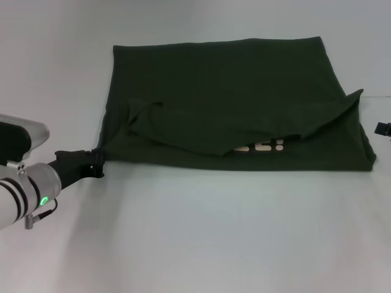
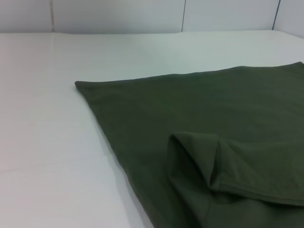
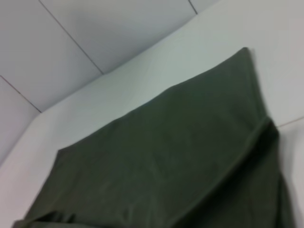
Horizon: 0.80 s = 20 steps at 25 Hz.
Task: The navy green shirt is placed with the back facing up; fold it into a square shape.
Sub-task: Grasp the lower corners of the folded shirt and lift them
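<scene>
The navy green shirt (image 1: 226, 91) lies spread across the far half of the white table, with a loose fold of cloth (image 1: 244, 131) running across its near part. Pale print (image 1: 263, 146) peeks out below that fold. My left gripper (image 1: 96, 162) is at the shirt's near left corner, and the cloth there is drawn to a point into its black fingers. The left wrist view shows the shirt (image 2: 190, 118) and a folded sleeve edge (image 2: 213, 166). Only a small black part of my right gripper (image 1: 382, 128) shows, just off the shirt's right edge. The right wrist view shows the shirt (image 3: 180, 156) alone.
The white table (image 1: 195, 238) stretches bare in front of the shirt and to its left. A pale panelled wall (image 3: 95, 28) stands behind the table's far edge.
</scene>
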Motion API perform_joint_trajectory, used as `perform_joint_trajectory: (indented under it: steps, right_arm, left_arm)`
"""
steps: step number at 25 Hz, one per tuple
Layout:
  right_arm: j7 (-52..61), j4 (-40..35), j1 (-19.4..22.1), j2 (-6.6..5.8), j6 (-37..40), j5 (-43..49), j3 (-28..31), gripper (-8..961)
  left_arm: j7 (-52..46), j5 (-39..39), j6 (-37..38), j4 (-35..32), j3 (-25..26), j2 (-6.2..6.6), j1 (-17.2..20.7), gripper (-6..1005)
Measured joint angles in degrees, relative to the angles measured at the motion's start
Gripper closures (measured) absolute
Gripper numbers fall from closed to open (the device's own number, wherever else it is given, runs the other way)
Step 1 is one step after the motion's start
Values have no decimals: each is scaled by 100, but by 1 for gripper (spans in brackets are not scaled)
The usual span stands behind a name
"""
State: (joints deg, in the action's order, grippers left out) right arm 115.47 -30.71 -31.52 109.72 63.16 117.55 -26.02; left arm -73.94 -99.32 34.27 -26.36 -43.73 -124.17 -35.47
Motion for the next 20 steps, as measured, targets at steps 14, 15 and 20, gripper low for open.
perform_joint_trajectory:
  steps: [14,15,20]
  right_arm:
    - [1199,-5,-466,-89,-935,1284,-964,365]
    - [1195,6,-497,-53,-1001,1311,-1006,367]
    - [1120,12,-607,152,-1421,1344,-1204,380]
  left_arm:
    - [-16,-149,67,-8,-3,-2,5,973]
    - [-16,-149,67,-8,-5,-2,5,973]
    - [-16,-150,64,-8,-4,-2,-7,973]
